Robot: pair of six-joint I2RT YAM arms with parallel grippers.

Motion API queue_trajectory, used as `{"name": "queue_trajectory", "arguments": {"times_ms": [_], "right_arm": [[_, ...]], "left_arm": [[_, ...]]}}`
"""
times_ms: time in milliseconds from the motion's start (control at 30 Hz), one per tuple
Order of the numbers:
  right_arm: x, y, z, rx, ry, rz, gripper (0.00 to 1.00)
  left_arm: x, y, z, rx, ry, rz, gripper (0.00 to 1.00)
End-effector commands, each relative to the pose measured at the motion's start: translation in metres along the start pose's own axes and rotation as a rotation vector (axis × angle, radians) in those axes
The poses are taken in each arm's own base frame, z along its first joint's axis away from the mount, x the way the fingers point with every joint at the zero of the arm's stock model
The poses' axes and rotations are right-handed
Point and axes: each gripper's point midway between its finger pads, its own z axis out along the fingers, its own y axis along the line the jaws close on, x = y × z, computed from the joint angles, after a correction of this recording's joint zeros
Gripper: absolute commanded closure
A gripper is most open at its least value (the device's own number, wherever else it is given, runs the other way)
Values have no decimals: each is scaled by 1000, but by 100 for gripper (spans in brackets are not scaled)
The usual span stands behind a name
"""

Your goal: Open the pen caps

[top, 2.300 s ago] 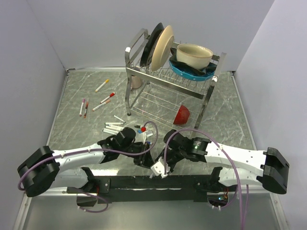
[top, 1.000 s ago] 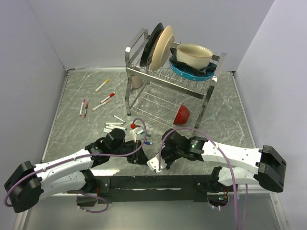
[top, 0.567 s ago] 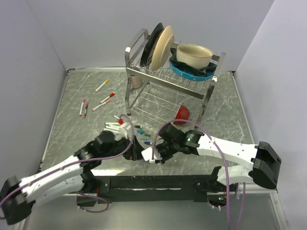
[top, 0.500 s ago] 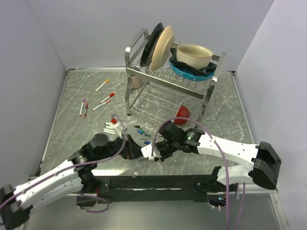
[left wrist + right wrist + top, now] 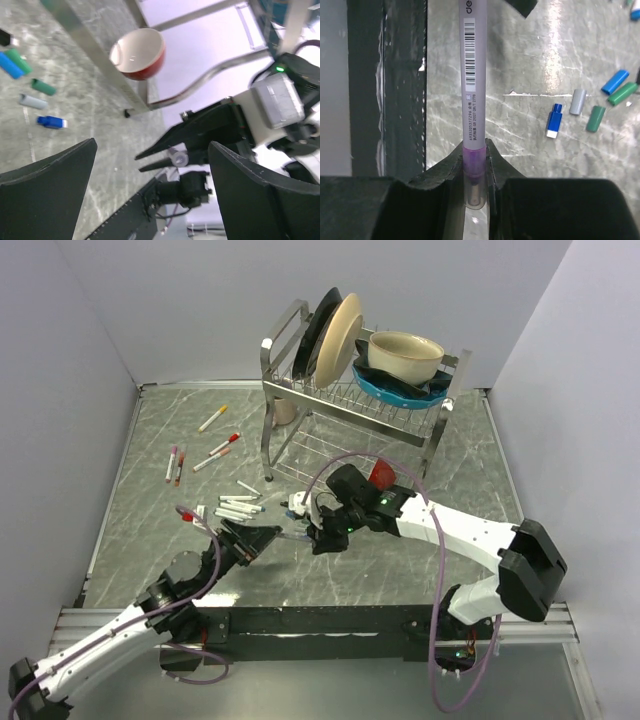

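The dish rack (image 5: 267,420) near the desk's (image 5: 400,560) far edge carries plates (image 5: 335,332), a cream bowl (image 5: 405,355) and a blue dish (image 5: 400,392) on top, with a red bowl (image 5: 138,54) lower down. The left pincer (image 5: 152,150) gapes wide, gripping nothing. The right pincer (image 5: 474,150) is clamped on a white pen (image 5: 475,75) at its purple band. Loose pen caps (image 5: 595,118), blue, green and grey, lie mid-desk before the rack.

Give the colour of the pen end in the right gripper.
Purple pen end; clearest in right wrist view.
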Motion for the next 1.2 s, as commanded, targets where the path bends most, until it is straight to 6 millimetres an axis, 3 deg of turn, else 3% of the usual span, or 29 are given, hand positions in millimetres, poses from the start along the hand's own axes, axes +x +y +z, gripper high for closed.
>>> {"name": "queue_trajectory", "arguments": {"times_ms": [0, 100, 200, 300, 367, 433, 533, 667, 800, 1000, 1067, 1100, 1167], "right_arm": [[-23, -11, 4, 27, -80, 108, 100], [-23, -15, 7, 40, -81, 143, 100], [-22, -21, 9, 64, -84, 189, 100], [-22, -21, 9, 53, -87, 208, 100], [-24, -20, 10, 45, -90, 214, 100], [-23, -19, 12, 38, -87, 228, 100], [-24, -20, 11, 34, -92, 245, 100], [-25, -24, 8, 38, -101, 266, 100], [-26, -25, 7, 37, -110, 279, 100], [-24, -24, 8, 26, -104, 280, 100], [-24, -23, 8, 13, -99, 284, 100], [-23, -22, 9, 10, -96, 280, 100], [-22, -22, 9, 9, -89, 281, 100]], "left_arm": [[-19, -34, 13, 77, -80, -55, 1], [-13, -29, 23, 44, -61, -49, 1], [-14, -28, 32, 22, -72, -58, 8], [-18, -25, 37, -17, -101, -38, 24], [-23, -32, 38, -5, -119, -24, 45], [-25, -37, 39, 2, -126, -22, 57], [-18, -37, 42, -14, -84, -10, 59], [-4, -33, 46, -24, -23, -15, 50], [0, -32, 52, -47, 1, -10, 50], [-6, -43, 60, -51, -22, 13, 73], [-11, -44, 61, -59, -45, 24, 99], [-16, -48, 61, -61, -62, 20, 99], [-24, -33, 56, -152, -101, 31, 99]]}}
